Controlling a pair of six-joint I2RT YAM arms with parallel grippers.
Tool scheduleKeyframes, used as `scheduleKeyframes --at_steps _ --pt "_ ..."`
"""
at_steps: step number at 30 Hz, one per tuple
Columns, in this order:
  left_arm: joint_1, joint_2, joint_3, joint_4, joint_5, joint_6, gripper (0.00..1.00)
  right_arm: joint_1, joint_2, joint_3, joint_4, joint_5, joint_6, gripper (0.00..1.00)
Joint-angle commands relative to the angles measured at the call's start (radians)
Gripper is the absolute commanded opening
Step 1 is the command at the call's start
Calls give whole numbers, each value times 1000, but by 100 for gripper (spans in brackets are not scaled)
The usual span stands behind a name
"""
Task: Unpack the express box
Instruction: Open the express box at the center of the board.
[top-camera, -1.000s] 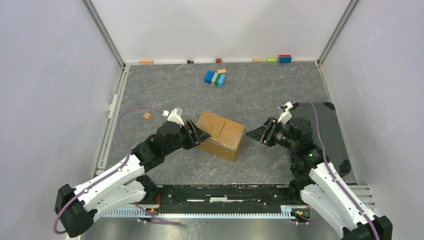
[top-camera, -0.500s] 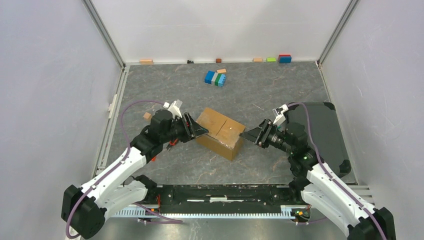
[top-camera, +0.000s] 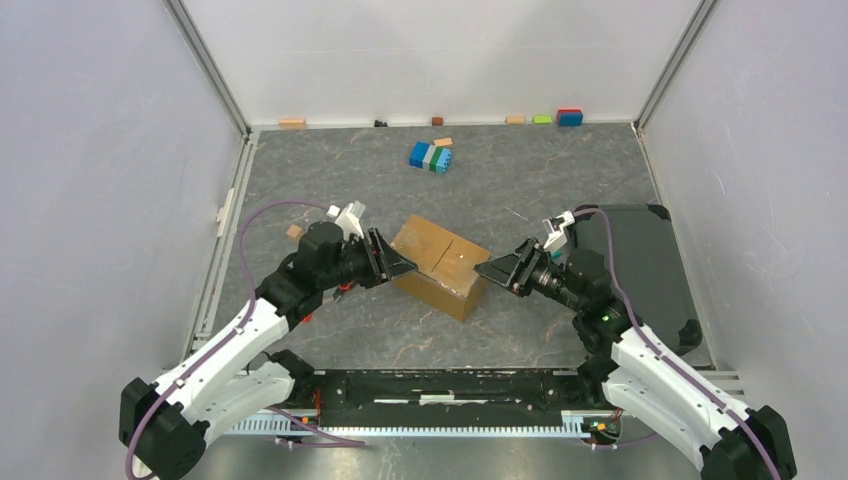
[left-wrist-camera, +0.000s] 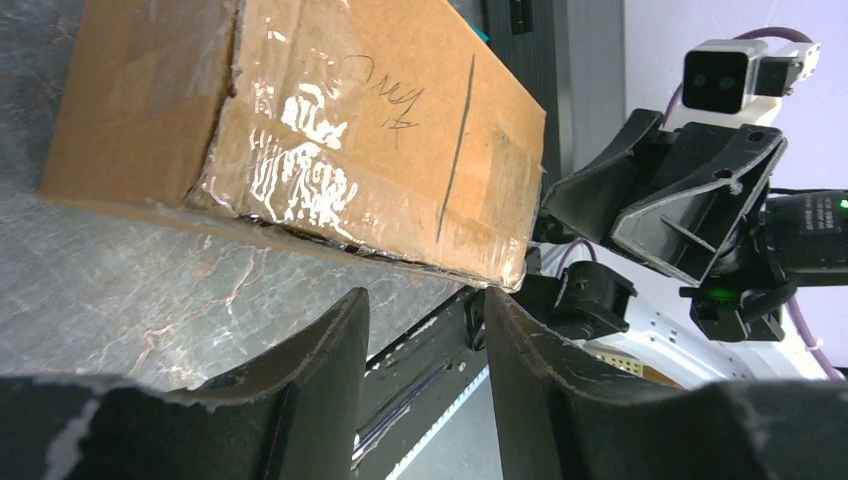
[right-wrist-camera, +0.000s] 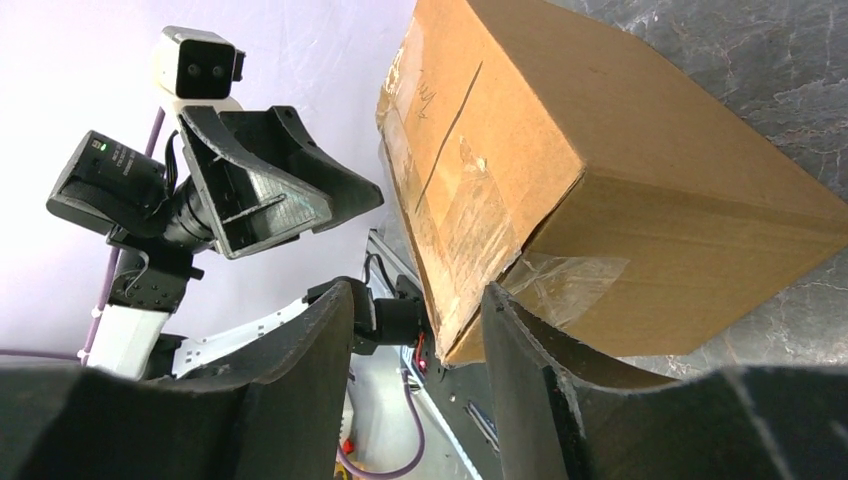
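Observation:
The express box (top-camera: 441, 264) is a brown cardboard carton with taped seams and closed flaps, lying in the middle of the table. My left gripper (top-camera: 406, 265) is at its left side, open, its fingers (left-wrist-camera: 330, 360) just short of the box (left-wrist-camera: 300, 130) with nothing between them. My right gripper (top-camera: 487, 271) is at the box's right end, open. In the right wrist view the lower corner of the box (right-wrist-camera: 600, 180) reaches in just beside one finger (right-wrist-camera: 520, 340). Each wrist view shows the other gripper beyond the box.
A blue-green block cluster (top-camera: 431, 156) and an orange block (top-camera: 443, 142) lie behind the box. A flat black tray (top-camera: 640, 260) lies at the right under the right arm. A small tan block (top-camera: 294, 231) sits left, and several small blocks line the back wall.
My right gripper has moved left up to the box's right end. My left arm has shifted and its jaws have narrowed a little. The box has stayed in place.

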Motion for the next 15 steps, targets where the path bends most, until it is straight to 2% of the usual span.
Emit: scheduleKeyframes --at_steps 1,7,15 --pt "0 -29 110 -114 -57 95 53 10 3 -16 62 35 27 55" --pt "18 -10 262 -251 -164 223 54 12 -10 -26 49 54 35 54" --pt "78 113 364 -289 -235 361 56 12 -18 -75 121 40 104 53"
